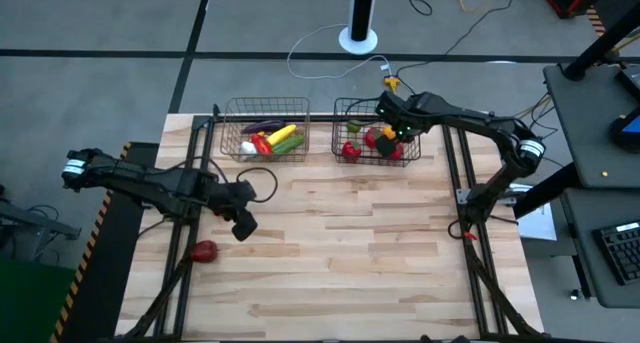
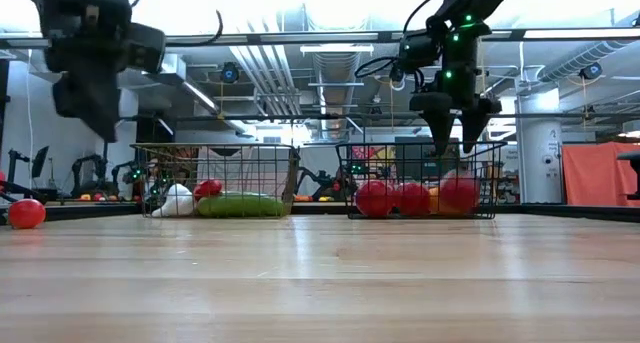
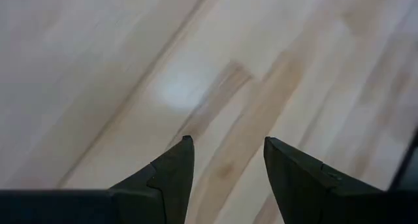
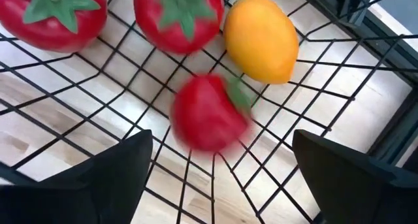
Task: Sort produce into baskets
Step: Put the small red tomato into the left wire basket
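the right gripper [image 4: 219, 178] hung over the darker wire basket [image 1: 345, 111] at the far side of the desk [image 1: 340, 243], its jaws spread wide and holding nothing. between and just beyond those jaws a red tomato [image 4: 208, 113] with a green stem was blurred against the mesh floor, so whether it was resting or falling was hard to say. farther beyond the jaws lay two more tomatoes [image 4: 55, 15] and an orange-yellow fruit [image 4: 261, 38], possibly a lemon, all apart from the fingers.

the left gripper [image 3: 228, 165] hovered above bare desk wood, its jaws partly spread with nothing between them. a single red piece of produce [image 1: 204, 250], likely a tomato, sat on the desk near those jaws, to one side and clear of them.

the copper wire basket [image 1: 228, 133] stood beside the darker one, well away from both sets of jaws, and held a purple eggplant [image 1: 266, 126], yellow corn [image 1: 284, 134], a green cucumber [image 1: 288, 144], a red piece and something white.
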You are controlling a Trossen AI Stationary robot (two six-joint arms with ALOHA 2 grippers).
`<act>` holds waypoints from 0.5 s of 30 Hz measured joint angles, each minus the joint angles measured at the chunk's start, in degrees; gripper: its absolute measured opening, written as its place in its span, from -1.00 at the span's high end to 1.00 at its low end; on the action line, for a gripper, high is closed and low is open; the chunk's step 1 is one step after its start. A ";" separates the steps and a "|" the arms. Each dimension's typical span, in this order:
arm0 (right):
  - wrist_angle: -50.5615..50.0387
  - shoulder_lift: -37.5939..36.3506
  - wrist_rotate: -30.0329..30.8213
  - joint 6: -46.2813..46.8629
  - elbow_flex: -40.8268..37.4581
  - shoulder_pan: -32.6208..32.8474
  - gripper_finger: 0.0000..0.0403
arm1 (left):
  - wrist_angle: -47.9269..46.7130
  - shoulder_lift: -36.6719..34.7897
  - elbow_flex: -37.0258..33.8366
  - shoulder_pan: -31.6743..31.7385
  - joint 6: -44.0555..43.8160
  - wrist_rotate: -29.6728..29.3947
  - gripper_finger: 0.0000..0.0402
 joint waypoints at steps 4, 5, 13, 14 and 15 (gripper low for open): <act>-0.03 0.32 0.00 -0.02 0.00 -0.22 -0.81 | -4.18 0.00 0.00 0.00 -1.96 -0.10 0.16; 0.00 0.31 0.07 -0.01 0.00 -0.22 -0.81 | -4.95 0.02 0.00 0.00 -2.68 -0.34 0.16; 4.69 -3.24 0.44 0.11 0.00 0.71 -0.81 | -11.76 2.91 0.00 0.02 -8.75 -5.87 0.16; 5.60 -3.72 0.42 0.11 0.00 1.11 -0.81 | -12.25 3.56 0.00 0.02 -9.25 -6.24 0.16; 6.68 -4.19 0.42 0.10 0.00 1.62 -0.81 | -12.75 4.25 0.00 0.02 -9.68 -6.31 0.16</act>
